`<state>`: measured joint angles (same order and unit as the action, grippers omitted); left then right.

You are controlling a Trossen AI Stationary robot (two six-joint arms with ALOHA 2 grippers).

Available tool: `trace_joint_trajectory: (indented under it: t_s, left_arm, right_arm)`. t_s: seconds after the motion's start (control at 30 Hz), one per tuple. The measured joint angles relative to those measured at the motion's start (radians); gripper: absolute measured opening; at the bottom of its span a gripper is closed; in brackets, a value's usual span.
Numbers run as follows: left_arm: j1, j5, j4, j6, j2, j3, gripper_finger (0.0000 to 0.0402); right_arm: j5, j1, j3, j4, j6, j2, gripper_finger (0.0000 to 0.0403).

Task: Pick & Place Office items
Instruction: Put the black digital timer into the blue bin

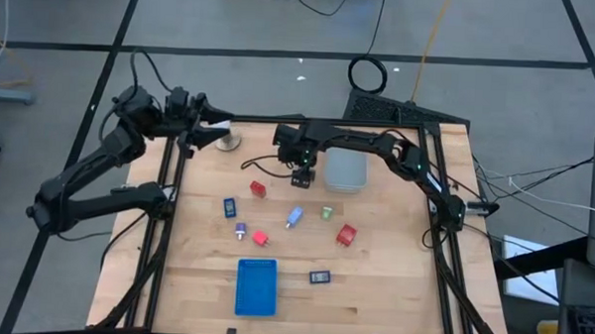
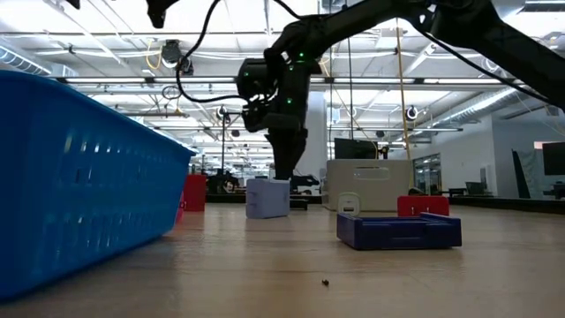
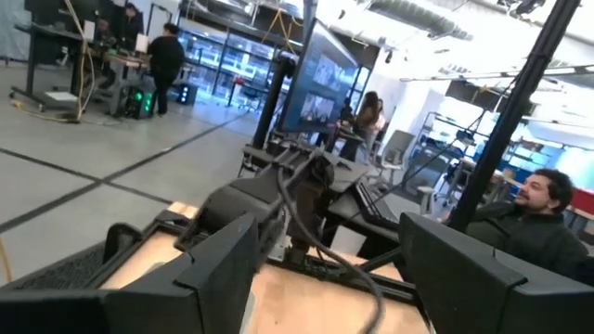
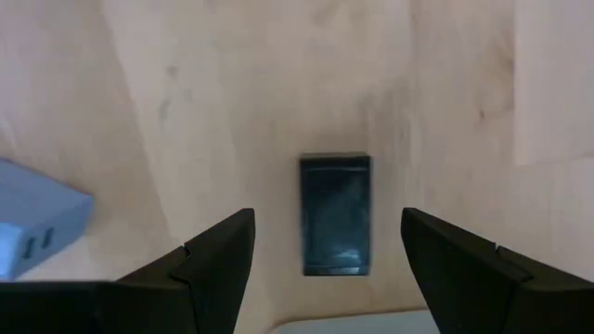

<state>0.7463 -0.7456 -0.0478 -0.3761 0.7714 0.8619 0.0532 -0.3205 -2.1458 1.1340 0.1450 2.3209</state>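
The office items lie scattered on the wooden table: red blocks (image 1: 258, 188) (image 1: 347, 234), a pale blue tube (image 1: 294, 216), a green bit (image 1: 327, 214), a purple bit (image 1: 241, 229) and a flat black rectangle (image 1: 319, 277). My right gripper (image 1: 299, 173) points down over the table's far middle. It is open, and another flat black rectangle (image 4: 335, 215) lies on the wood below, between its fingers and untouched. My left gripper (image 1: 218, 127) is open at the far left, held level with nothing between its fingers (image 3: 223, 269).
A clear plastic bin (image 1: 344, 171) stands just right of my right gripper. A flat white piece on a round stand (image 1: 227, 140) sits beside my left gripper. A blue basket lies near the front edge. People are in the room beyond the table.
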Motion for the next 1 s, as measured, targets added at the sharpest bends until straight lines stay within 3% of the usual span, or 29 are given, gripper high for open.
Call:
trace_joint_trajectory:
  t_s: [0.47,0.83,1.0]
  left_arm:
    - [0.002,0.002,0.023,0.009,-0.020,0.000,0.0267]
    - [0.002,0.002,0.033,0.010,-0.020,0.000,0.0267]
    - [0.002,0.004,0.077,0.023,-0.019,0.000,0.0267]
  right_arm:
    - [0.030,-0.018,0.009,-0.047,-0.033,0.001,0.0265]
    - [0.027,-0.012,0.214,-0.150,-0.006,-0.004,0.0265]
    - [0.004,-0.002,0.229,-0.186,-0.004,-0.006,0.0265]
